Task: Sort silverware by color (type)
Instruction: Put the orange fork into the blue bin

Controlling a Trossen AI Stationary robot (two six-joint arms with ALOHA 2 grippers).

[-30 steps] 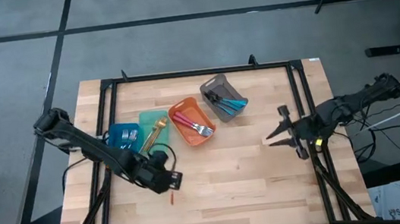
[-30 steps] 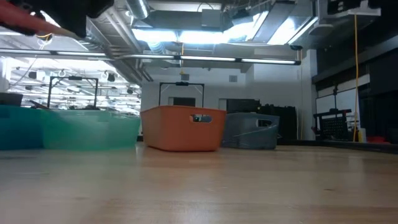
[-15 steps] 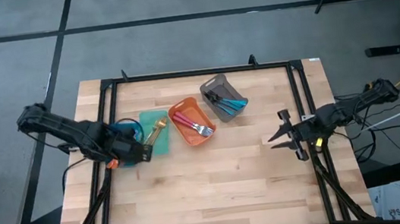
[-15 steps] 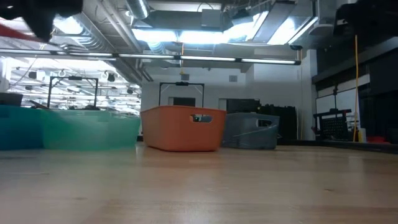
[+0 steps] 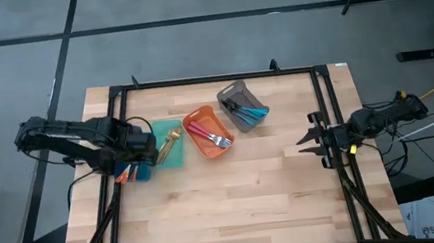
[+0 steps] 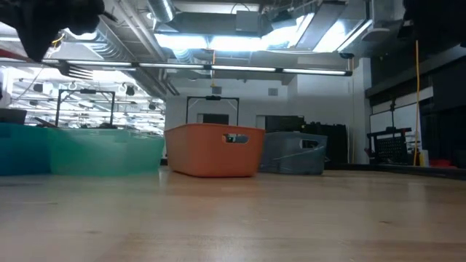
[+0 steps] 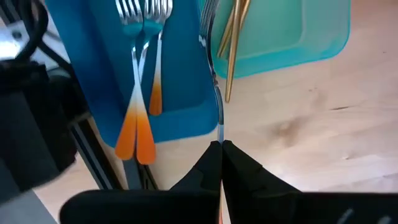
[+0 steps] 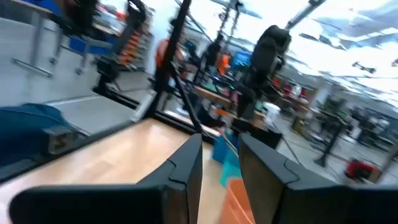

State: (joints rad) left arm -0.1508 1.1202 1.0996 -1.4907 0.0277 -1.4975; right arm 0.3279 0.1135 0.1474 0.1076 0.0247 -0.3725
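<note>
Left wrist: tool [image 7: 221, 149] grips fork [image 7: 214, 93].

Bright ceiling strip lights [image 6: 240, 40] glare above the orange bin [image 6: 213, 150], the wooden tabletop [image 6: 233, 218] before it looks soft, and the right wrist view is streaked with motion blur.

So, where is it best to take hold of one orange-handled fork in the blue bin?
By its orange handle end, from above at the rim. The orange-handled forks lie side by side, heads deep in the blue bin, handles reaching past its rim, so that end looks freest.
</note>
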